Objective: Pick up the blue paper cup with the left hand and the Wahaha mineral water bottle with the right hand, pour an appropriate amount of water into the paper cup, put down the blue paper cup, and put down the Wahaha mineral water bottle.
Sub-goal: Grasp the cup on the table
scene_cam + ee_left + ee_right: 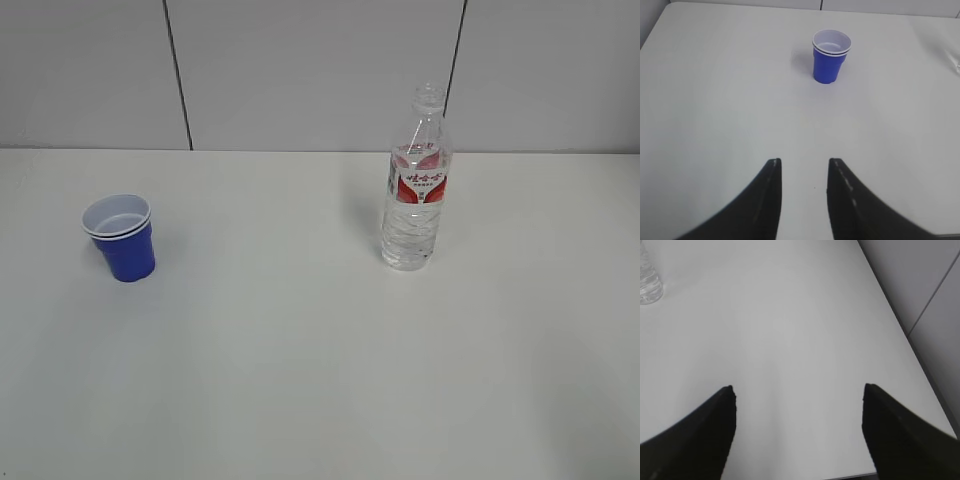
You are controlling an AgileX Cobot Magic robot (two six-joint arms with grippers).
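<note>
The blue paper cup stands upright on the left of the white table; it also shows in the left wrist view, well ahead of my left gripper, which is open and empty. The Wahaha mineral water bottle stands upright right of centre, uncapped, with clear water in it. Only its base shows at the top left of the right wrist view. My right gripper is wide open and empty, far from the bottle. Neither arm shows in the exterior view.
The white table ends at a grey panelled wall behind. In the right wrist view the table's right edge runs close to the gripper, with a grey wall beyond it.
</note>
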